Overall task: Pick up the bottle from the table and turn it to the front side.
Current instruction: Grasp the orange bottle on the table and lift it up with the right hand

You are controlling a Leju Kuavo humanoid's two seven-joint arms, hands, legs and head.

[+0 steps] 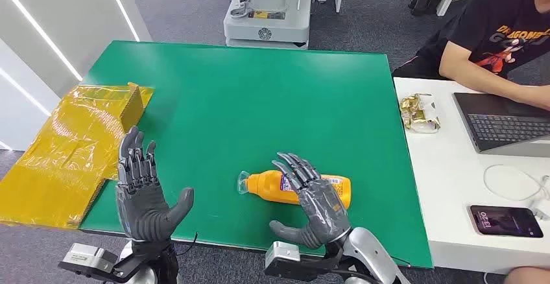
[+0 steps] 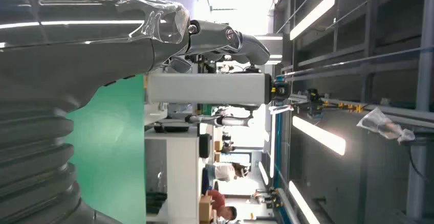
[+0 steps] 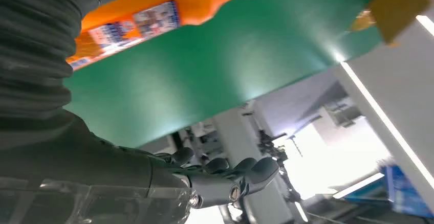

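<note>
You are looking at a bottle (image 1: 295,188) lying on its side near the table's (image 1: 246,96) front edge, right of centre, cap pointing toward the left edge. Your right hand (image 1: 311,201) is hovering over it with fingers spread wide and holding nothing; judging from the head view, it is positioned for a grasp across the bottle's body, though whether any finger is touching cannot be told. Your left hand (image 1: 143,187) is standing upright by the front-left corner, fingers apart and empty, probably waiting to receive or steady the bottle during the turn. The right wrist view is showing the bottle's printed label (image 3: 138,22) close behind the hand, detail the head view is rendering too small to read. Yellow packaging (image 1: 71,148) is resting on the table's left side.
</note>
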